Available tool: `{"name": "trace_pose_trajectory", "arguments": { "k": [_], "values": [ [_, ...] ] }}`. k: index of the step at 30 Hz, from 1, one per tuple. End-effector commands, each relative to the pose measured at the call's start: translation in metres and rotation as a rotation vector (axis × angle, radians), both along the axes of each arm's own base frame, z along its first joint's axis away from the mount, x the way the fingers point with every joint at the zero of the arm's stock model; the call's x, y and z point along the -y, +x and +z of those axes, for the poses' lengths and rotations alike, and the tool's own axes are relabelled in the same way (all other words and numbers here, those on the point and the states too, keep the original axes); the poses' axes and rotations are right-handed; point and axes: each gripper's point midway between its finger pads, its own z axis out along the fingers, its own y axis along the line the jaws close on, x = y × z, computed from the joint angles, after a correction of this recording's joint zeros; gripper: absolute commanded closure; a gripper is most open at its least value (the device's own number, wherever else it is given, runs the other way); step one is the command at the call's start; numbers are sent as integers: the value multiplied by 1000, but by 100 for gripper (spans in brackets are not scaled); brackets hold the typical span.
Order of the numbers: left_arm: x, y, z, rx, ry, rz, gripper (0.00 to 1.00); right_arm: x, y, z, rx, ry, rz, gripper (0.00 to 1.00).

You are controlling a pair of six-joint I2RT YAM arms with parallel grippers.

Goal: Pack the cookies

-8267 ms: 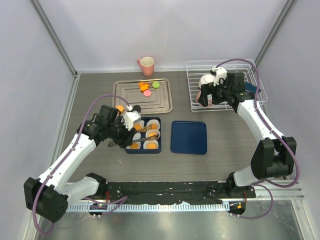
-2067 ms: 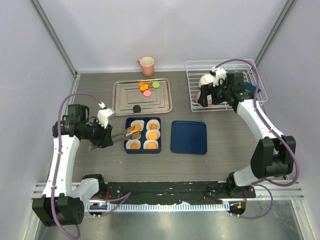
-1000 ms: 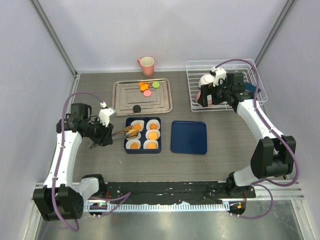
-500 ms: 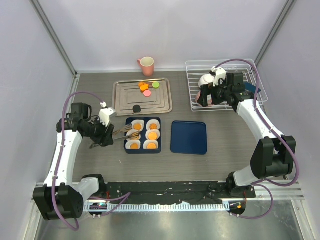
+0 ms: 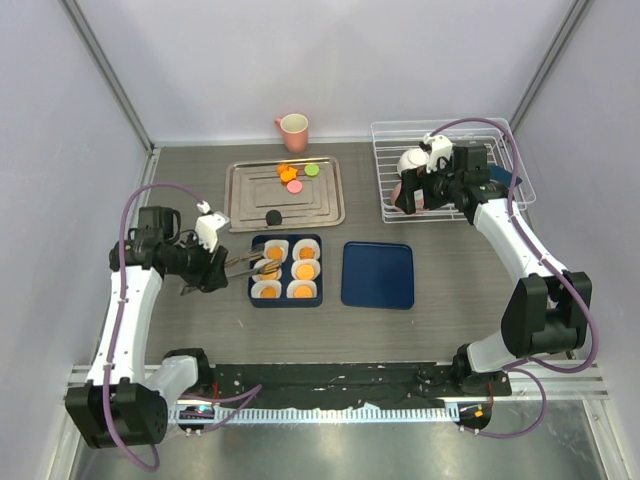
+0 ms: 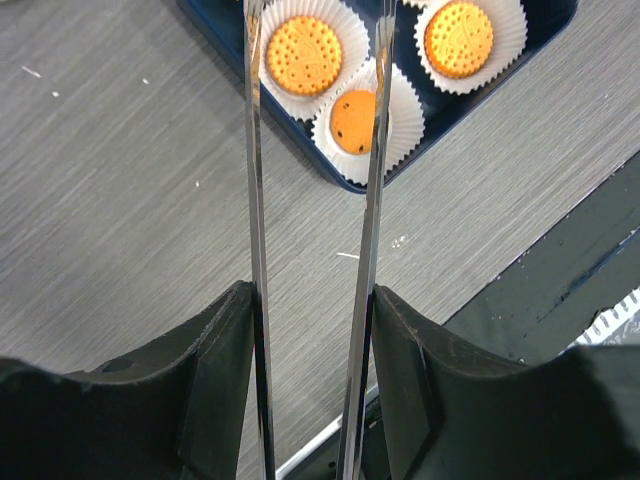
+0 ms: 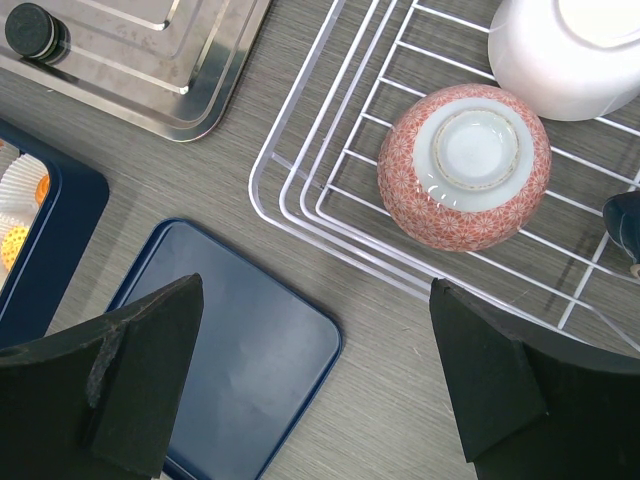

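Orange cookies (image 5: 302,268) lie in white paper cups inside the dark blue box (image 5: 286,297). My left gripper (image 5: 214,266) holds a pair of metal tongs (image 5: 250,264) whose thin arms (image 6: 255,150) stand spread apart over the box's near-left cups. Between the arms I see a spotted orange cookie (image 6: 355,121) resting in its cup, touched by neither. More cookies, orange (image 5: 285,172), pink (image 5: 294,186), green (image 5: 312,170) and black (image 5: 271,217), sit on the metal tray (image 5: 320,205). My right gripper (image 7: 315,290) hangs open and empty at the rack's near-left corner.
A dark blue lid (image 5: 378,274) lies flat right of the box. The white wire rack (image 5: 500,135) at the back right holds a red patterned bowl (image 7: 463,165) upside down and a white bowl (image 7: 565,40). A pink mug (image 5: 293,126) stands behind the tray.
The tongs' arms have spread apart and the cookie they pinched now lies in its cup. My left arm has drawn slightly back to the left. The right arm has not moved.
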Motion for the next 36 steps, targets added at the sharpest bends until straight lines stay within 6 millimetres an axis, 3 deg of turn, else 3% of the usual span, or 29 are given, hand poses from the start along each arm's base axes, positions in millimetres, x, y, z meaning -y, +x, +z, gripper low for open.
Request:
{"name": "trace_pose_trajectory", "arguments": {
  "k": [1, 8, 15, 23, 27, 31, 36],
  "values": [
    [11, 10, 38, 110, -72, 9, 48, -2, 2, 13, 38, 9, 16, 0],
    [17, 27, 67, 190, -147, 86, 48, -3, 1, 16, 41, 10, 19, 0],
    [14, 74, 102, 327, -233, 236, 48, -5, 0, 26, 62, 16, 21, 0],
    [0, 122, 113, 440, -246, 352, 47, -6, -2, 32, 76, 19, 25, 0],
    [-4, 150, 100, 425, -249, 382, 46, -6, -2, 35, 85, 18, 24, 0],
    [-12, 183, 72, 384, -246, 446, 45, -6, -4, 42, 102, 22, 24, 0],
    [-33, 214, 64, 455, -216, 567, 46, -6, -4, 46, 113, 22, 23, 0]
  ]
}}
